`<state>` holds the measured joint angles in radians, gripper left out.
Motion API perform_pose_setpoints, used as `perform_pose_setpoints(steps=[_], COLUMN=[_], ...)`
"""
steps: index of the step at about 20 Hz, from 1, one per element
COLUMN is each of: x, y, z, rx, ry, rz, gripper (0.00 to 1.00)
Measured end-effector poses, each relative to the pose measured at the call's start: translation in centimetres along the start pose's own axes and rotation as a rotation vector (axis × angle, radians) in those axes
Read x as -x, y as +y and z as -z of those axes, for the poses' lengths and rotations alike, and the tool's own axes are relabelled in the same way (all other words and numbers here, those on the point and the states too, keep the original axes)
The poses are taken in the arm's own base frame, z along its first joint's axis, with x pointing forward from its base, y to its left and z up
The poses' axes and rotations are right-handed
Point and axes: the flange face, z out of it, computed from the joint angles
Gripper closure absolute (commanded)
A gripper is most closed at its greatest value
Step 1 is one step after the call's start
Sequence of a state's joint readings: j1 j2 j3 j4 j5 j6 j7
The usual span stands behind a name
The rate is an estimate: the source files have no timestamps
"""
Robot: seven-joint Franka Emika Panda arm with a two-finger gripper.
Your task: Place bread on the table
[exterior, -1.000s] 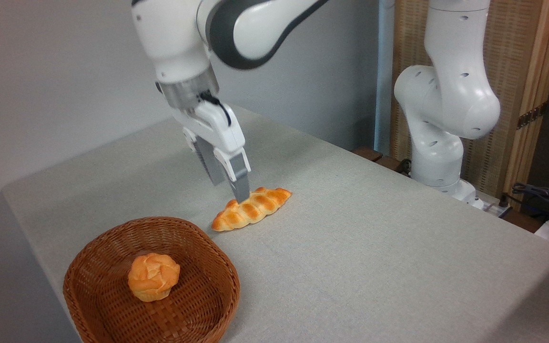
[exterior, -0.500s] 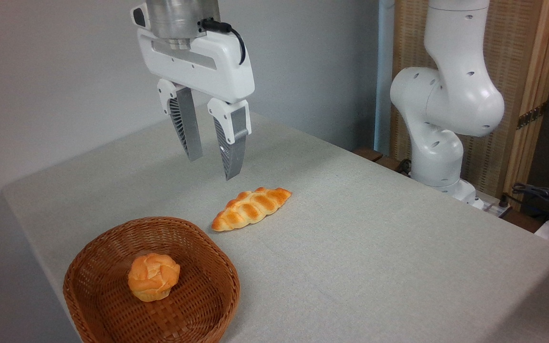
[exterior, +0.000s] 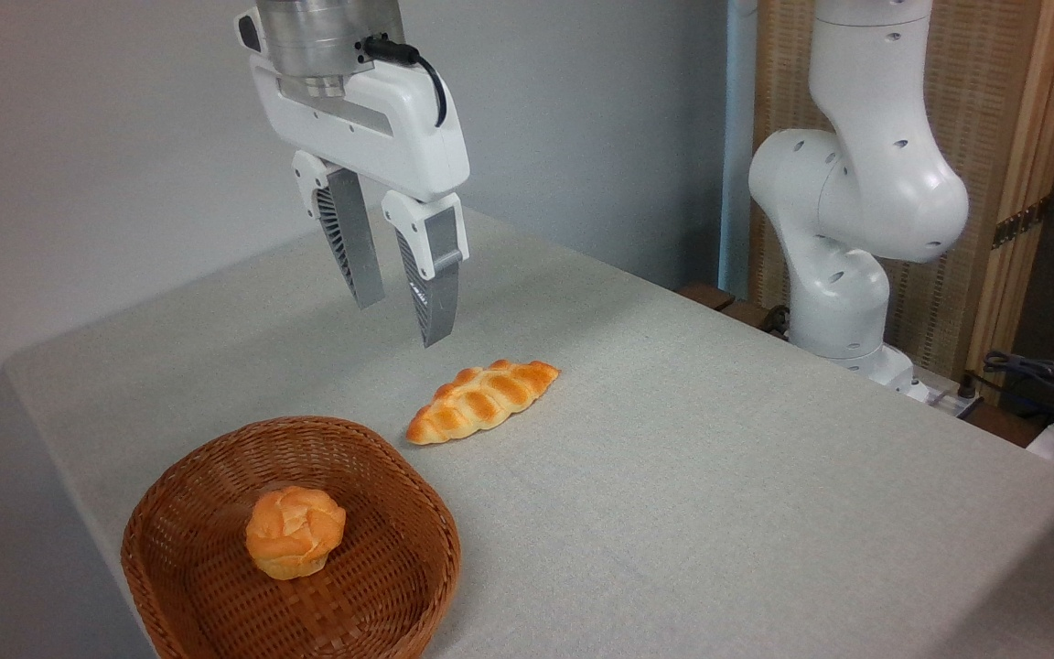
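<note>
The counter [exterior: 719, 476] is a large rectangle under plain grey-beige woven cloth, set against a pale grey wall, with its far corner behind the end effector and its left corner at the left of the picture; its near and right edges run out of frame. Behind the right edge stand a slatted wooden screen [exterior: 975, 174] and a pale blue upright pipe [exterior: 736, 137], and the white arm's base [exterior: 843, 302] rises from beside that edge; its upper links leave the top of the picture, so how they join the wrist is not shown. Dark cables [exterior: 1039, 380] lie at the far right, partly cut off. The bread [exterior: 483, 401] lies flat on the cloth in the left half of the counter, slanting from near left to far right, touching nothing. Near the left edge sits a wicker basket [exterior: 216, 586], its near rim cut by the bottom of the frame, just beside the loaf's nearer tip but apart from it, and holding a round bun [exterior: 295, 531]. The end effector [exterior: 399, 320] hangs in the air above the counter, up and left of the bread, fingers pointing down, spread apart and holding nothing; no object stands between it and the loaf
</note>
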<state>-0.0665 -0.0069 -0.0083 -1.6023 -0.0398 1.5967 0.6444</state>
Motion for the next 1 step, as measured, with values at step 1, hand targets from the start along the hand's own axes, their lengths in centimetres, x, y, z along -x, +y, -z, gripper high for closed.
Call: perform_pose_setpoints(steps=[1], x=[0.00], y=[-0.01], z=[0.01], rx=[0.000], ry=[0.000], rz=[0.000], gripper=[0.00])
